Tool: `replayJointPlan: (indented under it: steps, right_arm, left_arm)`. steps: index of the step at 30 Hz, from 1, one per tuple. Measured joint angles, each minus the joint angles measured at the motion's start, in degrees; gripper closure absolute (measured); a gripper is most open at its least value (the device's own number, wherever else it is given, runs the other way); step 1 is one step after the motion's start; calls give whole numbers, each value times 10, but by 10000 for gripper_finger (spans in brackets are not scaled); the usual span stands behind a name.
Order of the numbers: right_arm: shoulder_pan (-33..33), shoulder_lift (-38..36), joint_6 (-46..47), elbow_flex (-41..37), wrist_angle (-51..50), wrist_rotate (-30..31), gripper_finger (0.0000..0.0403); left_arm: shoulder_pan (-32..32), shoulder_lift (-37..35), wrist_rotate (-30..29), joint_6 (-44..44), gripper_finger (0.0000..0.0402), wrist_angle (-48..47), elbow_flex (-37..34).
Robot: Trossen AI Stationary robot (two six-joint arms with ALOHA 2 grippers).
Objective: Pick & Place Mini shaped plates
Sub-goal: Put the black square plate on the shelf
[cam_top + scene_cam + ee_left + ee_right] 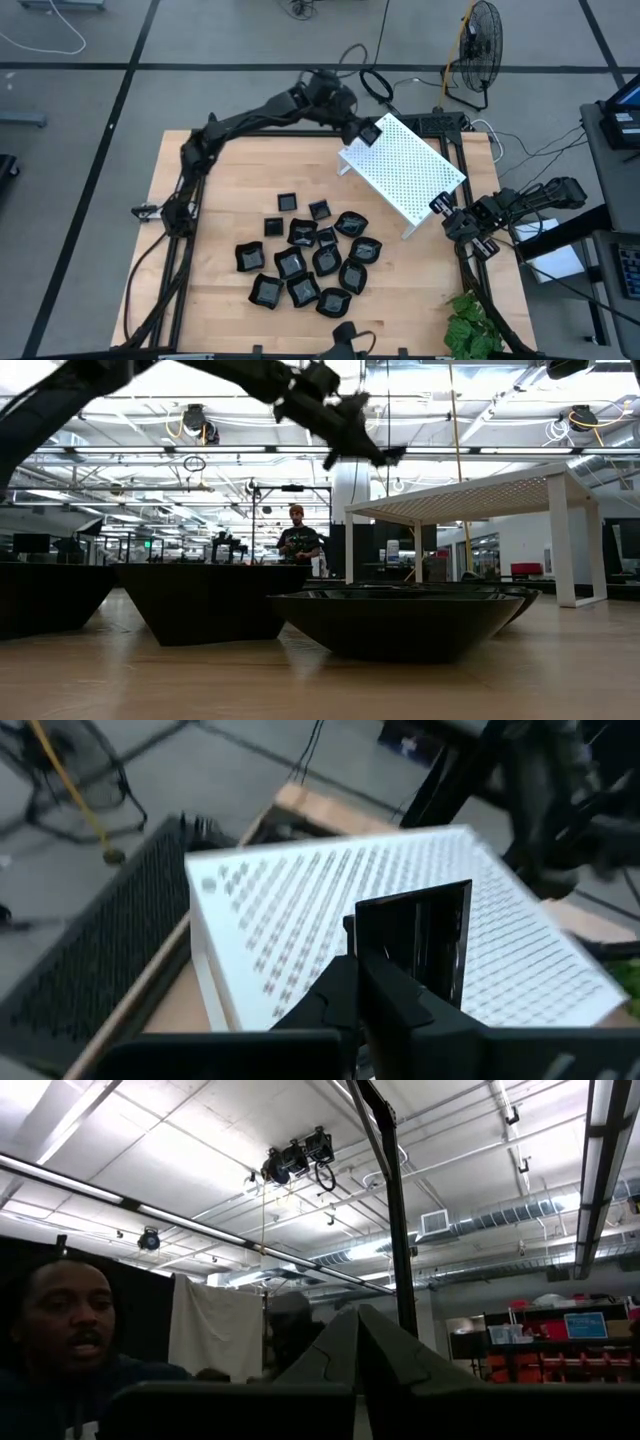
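Table [200, 290] of pale wood is the biggest thing here. On its far right part stands the white rack [405, 170], full of little holes. Near the front middle sits a bunch of black mini plates [305, 262] — all close together, some touching. My left gripper [368, 134] is up over the far corner of the rack, clenched on one small square plate [415, 945], which stands on its edge above the white top. My right gripper [443, 208] waits by the rack's right end — its fingers pressed together, nothing in them. A person [298, 540] stands far back in the room.
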Motion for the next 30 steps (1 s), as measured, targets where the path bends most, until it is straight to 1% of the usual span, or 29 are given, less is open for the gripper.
replayJointPlan:
  steps: [5, 8, 11, 15, 22, 30]
  right_arm:
    - [0, 0, 0, 0, 0, 0, 403]
    - [0, 0, 0, 0, 0, 0, 403]
    - [0, 0, 0, 0, 0, 0, 403]
    - [0, 0, 0, 0, 0, 0, 403]
    - [0, 0, 0, 0, 0, 0, 403]
    - [0, 0, 0, 0, 0, 0, 403]
  left_arm:
    - [-2, 28, 8, -15, 397, -4, 0]
    - [-9, 29, 11, -14, 391, -8, 0]
    - [-16, 29, -9, -3, 390, -23, 0]
    - [-17, 29, -20, 3, 397, -43, 0]
    - [-17, 29, -21, 5, 373, -47, -3]
    - [-21, 29, -21, 7, 369, -46, -3]
